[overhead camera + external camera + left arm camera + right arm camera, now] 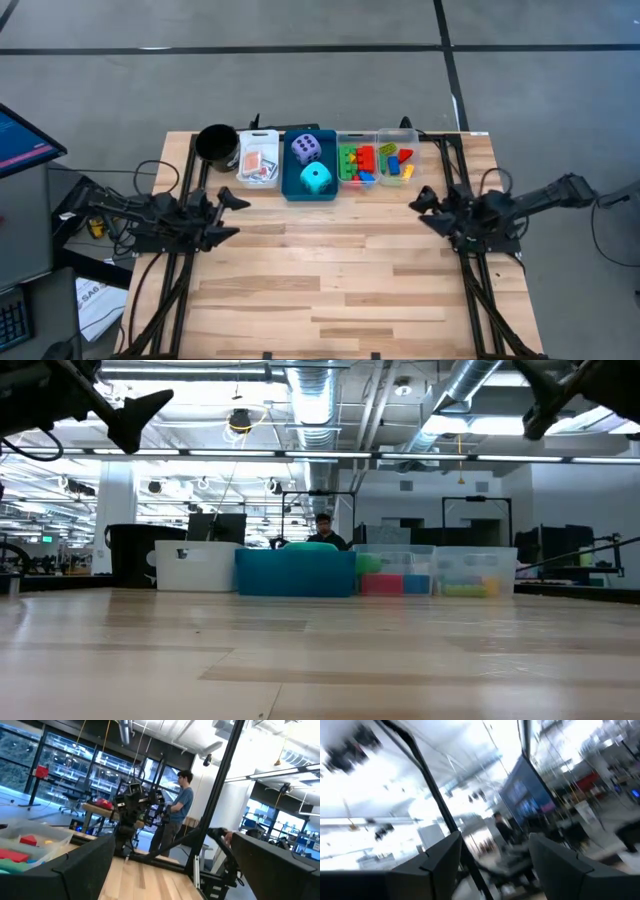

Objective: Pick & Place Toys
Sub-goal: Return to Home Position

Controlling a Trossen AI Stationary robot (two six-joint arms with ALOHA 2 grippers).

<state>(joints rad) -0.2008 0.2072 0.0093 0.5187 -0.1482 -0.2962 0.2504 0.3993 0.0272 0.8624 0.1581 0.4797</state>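
Left arm folded low, stretched level over the counter (330,280). Left claw (232,216) is well apart from the blue bin (310,190), on the near side and off toward the cup (216,143), and points inward across the counter. It is spread wide and holds nothing; the gap is plain in the left wrist view. Right arm mirrors it. Right claw (420,210) is also well apart from the blue bin, near side, opposite flank, pointing inward, half open and empty. In the low view both claws hang high above the boards.

Purple die (307,148) sits in the blue bin's far half, a dotted face up. Cyan die (317,179) is in the near half, just beside the purple one, at an angle to the bin walls. Cards (258,162) lie flat in the white bin (259,182), which touches the blue bin on the cup side. Their long axis runs roughly along that bin's length, the top one slightly skewed. Bricks (362,160), red, green, blue and yellow, are heaped in two clear bins (378,133) touching the blue bin on the right arm's side. Their axes are mixed; I can't tell single ones.

A person (322,530) shows beyond the blue bin.
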